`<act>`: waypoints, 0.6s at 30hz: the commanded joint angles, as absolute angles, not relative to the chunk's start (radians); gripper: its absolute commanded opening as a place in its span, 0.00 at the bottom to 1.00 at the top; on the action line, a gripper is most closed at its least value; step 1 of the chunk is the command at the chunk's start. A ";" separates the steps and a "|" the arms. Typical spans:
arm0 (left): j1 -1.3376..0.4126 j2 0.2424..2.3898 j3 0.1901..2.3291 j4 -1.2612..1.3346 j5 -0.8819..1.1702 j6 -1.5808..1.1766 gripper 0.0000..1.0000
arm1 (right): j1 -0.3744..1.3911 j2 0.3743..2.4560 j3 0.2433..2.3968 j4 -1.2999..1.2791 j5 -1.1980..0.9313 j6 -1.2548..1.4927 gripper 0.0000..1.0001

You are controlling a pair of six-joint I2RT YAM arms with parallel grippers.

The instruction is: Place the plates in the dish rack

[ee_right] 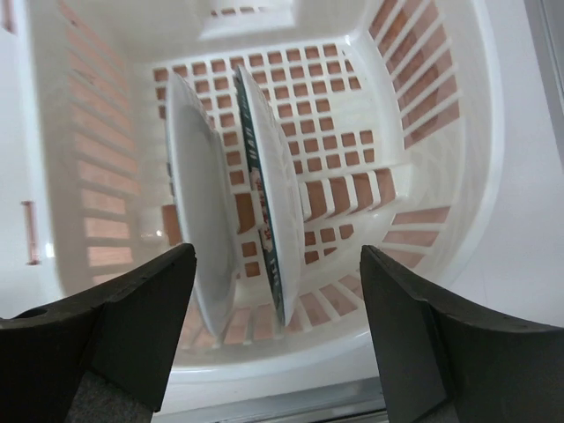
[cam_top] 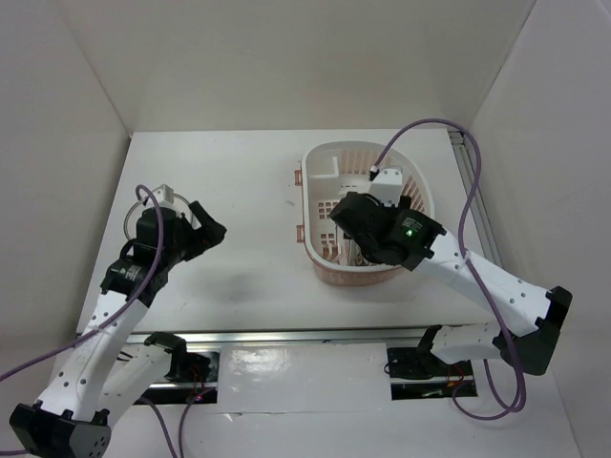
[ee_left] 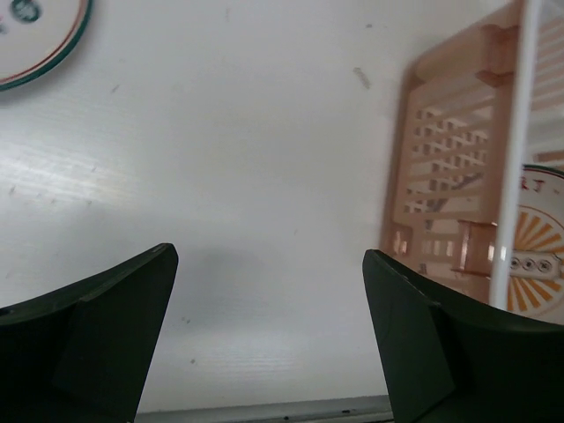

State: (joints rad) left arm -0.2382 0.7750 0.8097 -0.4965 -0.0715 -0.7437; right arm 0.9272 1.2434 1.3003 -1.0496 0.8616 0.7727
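The pale-pink and white dish rack (cam_top: 416, 196) stands at the right of the table. Two plates stand on edge inside it: a plate showing its white back (ee_right: 198, 203) and the dark-blue-rimmed plate (ee_right: 269, 198) beside it. My right gripper (ee_right: 278, 335) is open and empty above them, over the rack's middle. The orange sunburst plate (ee_left: 539, 256) shows through the rack's side (ee_left: 449, 167) in the left wrist view. A third plate (ee_left: 31, 35) lies flat on the table at the left, partly under my left arm (cam_top: 134, 208). My left gripper (ee_left: 269, 335) is open and empty above bare table (cam_top: 212, 229).
White walls close in the table at the back and both sides. A metal rail (cam_top: 286, 336) runs along the near edge. Purple cables (cam_top: 468, 191) loop from both arms. Bare table (cam_top: 258, 219) lies between the flat plate and the rack.
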 commanded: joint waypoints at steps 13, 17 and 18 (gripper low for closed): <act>-0.048 0.610 0.500 -0.444 -0.240 -1.100 1.00 | 0.985 1.218 1.409 -0.571 0.353 0.177 1.00; 0.044 0.682 0.404 -0.244 -0.161 -1.155 1.00 | 0.994 1.253 1.420 -0.535 0.311 0.167 1.00; 0.057 0.696 0.393 -0.214 -0.150 -1.175 1.00 | 0.994 1.253 1.411 -0.523 0.299 0.158 1.00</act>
